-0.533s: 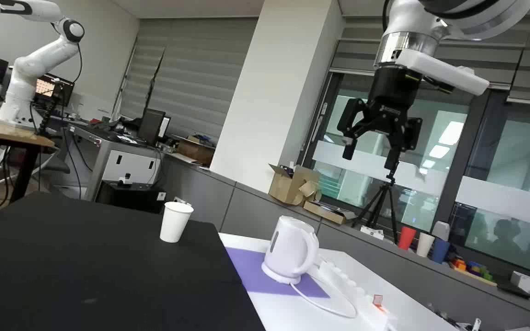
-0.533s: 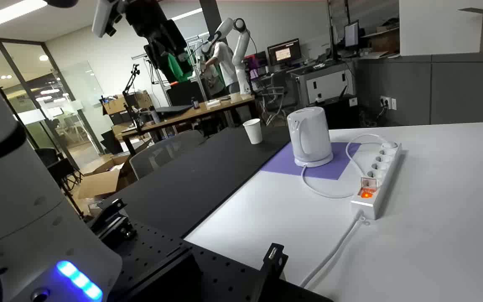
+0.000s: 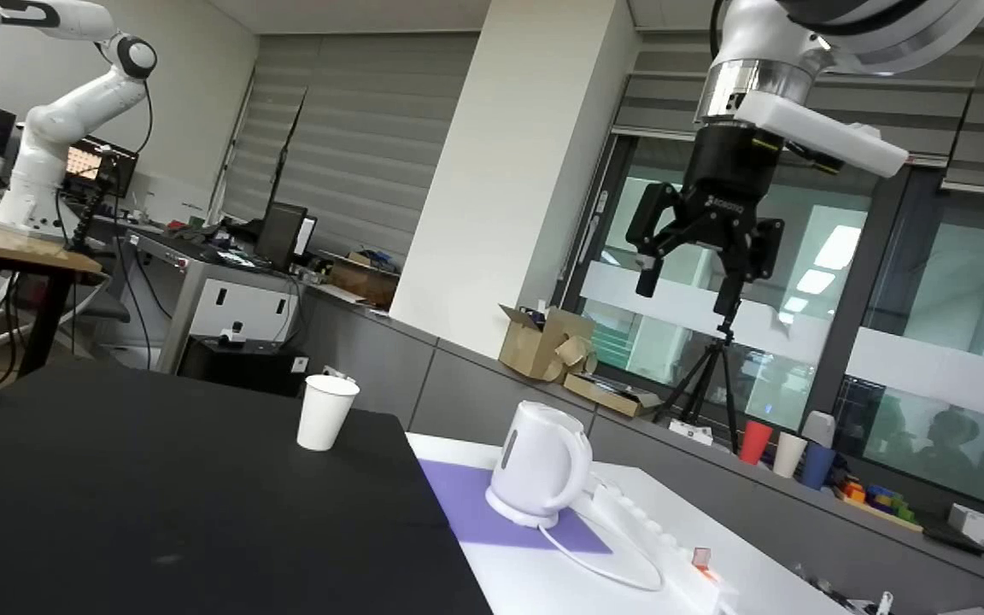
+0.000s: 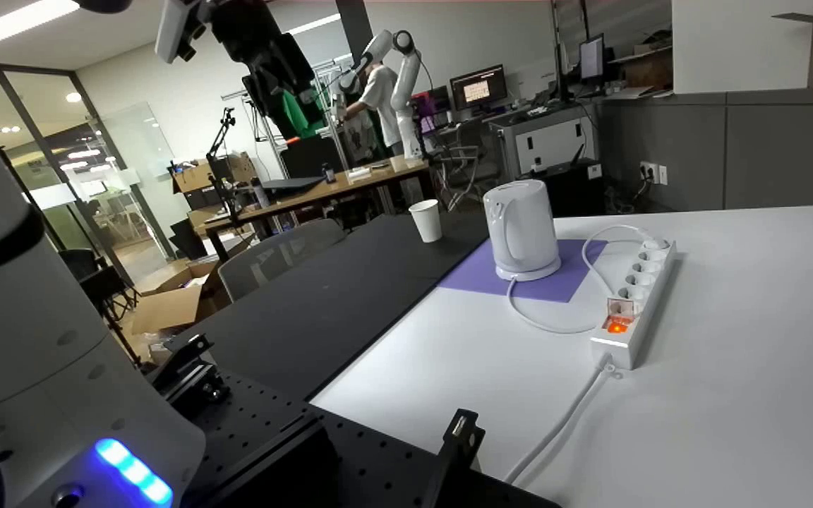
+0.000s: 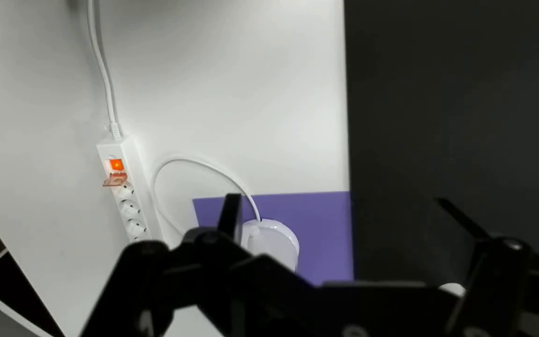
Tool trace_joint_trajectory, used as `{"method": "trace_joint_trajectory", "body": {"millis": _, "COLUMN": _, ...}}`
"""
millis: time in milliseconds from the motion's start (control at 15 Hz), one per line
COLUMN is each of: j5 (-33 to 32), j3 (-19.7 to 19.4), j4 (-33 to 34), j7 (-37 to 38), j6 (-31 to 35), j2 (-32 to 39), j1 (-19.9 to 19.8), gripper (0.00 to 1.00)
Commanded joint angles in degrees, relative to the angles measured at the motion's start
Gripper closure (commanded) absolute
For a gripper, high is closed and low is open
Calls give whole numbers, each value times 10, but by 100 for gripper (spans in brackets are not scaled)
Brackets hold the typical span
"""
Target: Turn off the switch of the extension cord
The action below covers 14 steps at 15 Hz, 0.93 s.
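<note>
The extension cord, a long white power strip, lies on the white table in both exterior views and in the wrist view. Its switch glows orange at the near end in an exterior view and in the wrist view. A clear reddish flap stands raised beside the switch; it also shows in the wrist view. My gripper is open and empty, high above the table. In the wrist view my fingers are wide apart, with the strip off to their left.
A white jug stands on a purple mat beside the strip, its cable running to the strip's far end. A white paper cup stands on the black table. A thick white cord leaves the strip's switch end.
The arm, gripper and table objects have not visibly moved. Only a person in the background has shifted a little.
</note>
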Motion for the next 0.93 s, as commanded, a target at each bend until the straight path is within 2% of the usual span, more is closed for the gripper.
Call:
{"method": "trace_joint_trajectory", "body": {"millis": 0, "j5": -5, "j3": -7, "j4": 1, "j7": 4, "j6": -2, "j2": 1, "j1": 7, "gripper": 0}}
{"method": "trace_joint_trajectory", "body": {"millis": 200, "j5": -12, "j3": -73, "j4": -9, "j7": -99, "j6": 44, "j2": 7, "j1": -2, "gripper": 0}}
{"method": "trace_joint_trajectory", "body": {"millis": 400, "j5": -27, "j3": -150, "j4": -7, "j7": -173, "j6": 104, "j2": 40, "j1": -46, "gripper": 0}}
{"method": "trace_joint_trajectory", "body": {"millis": 467, "j5": -22, "j3": -181, "j4": -3, "j7": -196, "j6": 128, "j2": 61, "j1": -61, "gripper": 25}}
{"method": "trace_joint_trajectory", "body": {"millis": 533, "j5": -11, "j3": -213, "j4": 5, "j7": -224, "j6": 148, "j2": 84, "j1": -71, "gripper": 27}}
{"method": "trace_joint_trajectory", "body": {"millis": 667, "j5": 20, "j3": -277, "j4": 26, "j7": -282, "j6": 184, "j2": 142, "j1": -80, "gripper": 40}}
{"method": "trace_joint_trajectory", "body": {"millis": 867, "j5": 100, "j3": -352, "j4": 70, "j7": -364, "j6": 214, "j2": 224, "j1": -63, "gripper": 62}}
